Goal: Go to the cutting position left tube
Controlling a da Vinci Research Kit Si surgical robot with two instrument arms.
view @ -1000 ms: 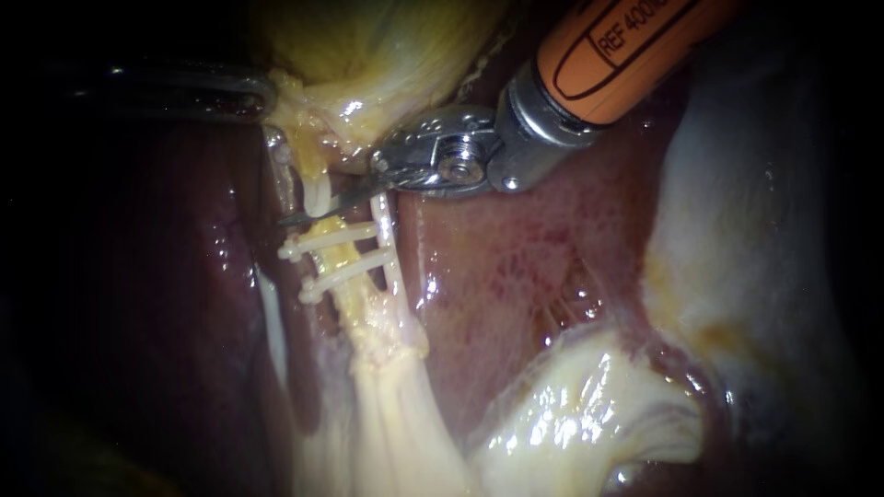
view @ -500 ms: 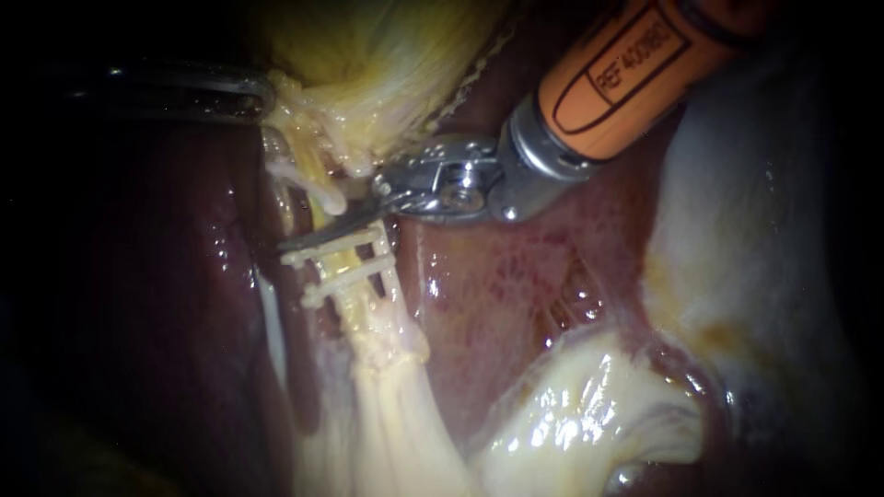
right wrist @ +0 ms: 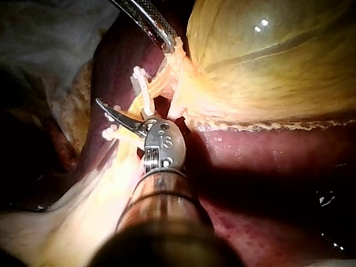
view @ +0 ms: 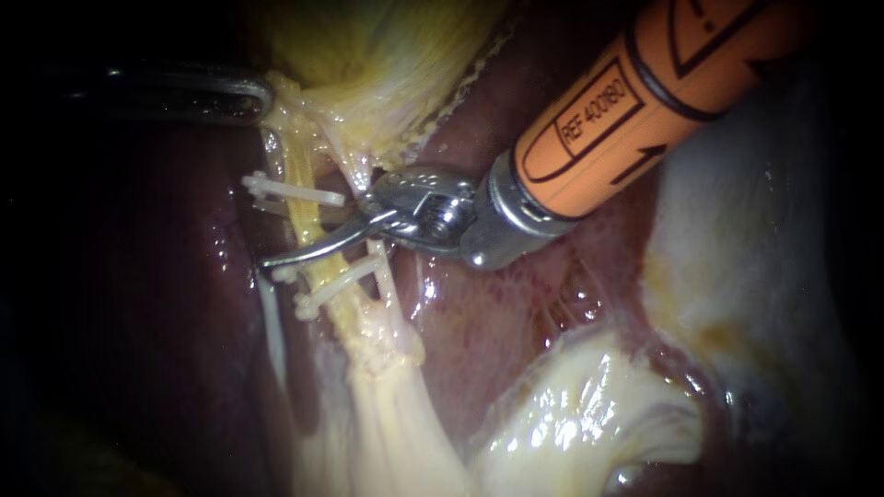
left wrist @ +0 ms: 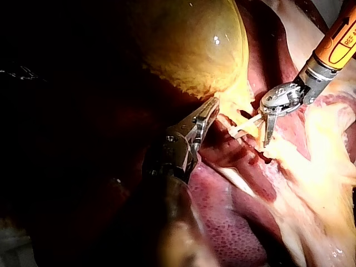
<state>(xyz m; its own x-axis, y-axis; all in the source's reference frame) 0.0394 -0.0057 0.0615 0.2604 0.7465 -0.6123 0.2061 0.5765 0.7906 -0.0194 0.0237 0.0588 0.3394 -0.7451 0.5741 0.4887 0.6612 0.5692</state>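
The right instrument's [view: 308, 237] metal tip shines polished, its orange plastic sleeve [view: 635, 101] matt; white plastic clips [view: 295, 190] smooth; dark-red liver [view: 497, 322], yellow gallbladder [view: 387, 55] glisten wet.

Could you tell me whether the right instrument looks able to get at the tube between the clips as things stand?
Probably yes: the right instrument seems to have its jaws open astride the tube between the upper clip and the lower clips; nothing covers that stretch.

In the endoscope view, the shaft of your right instrument [view: 313, 241] is cut off by the upper right edge. Both blades show. They lie astride the tube [view: 300, 172]. Your left instrument [view: 258, 94] sits in deep shadow, its jaw tips buried in gallbladder [view: 368, 51] tissue. In the right wrist view, the near shaft is blurred.
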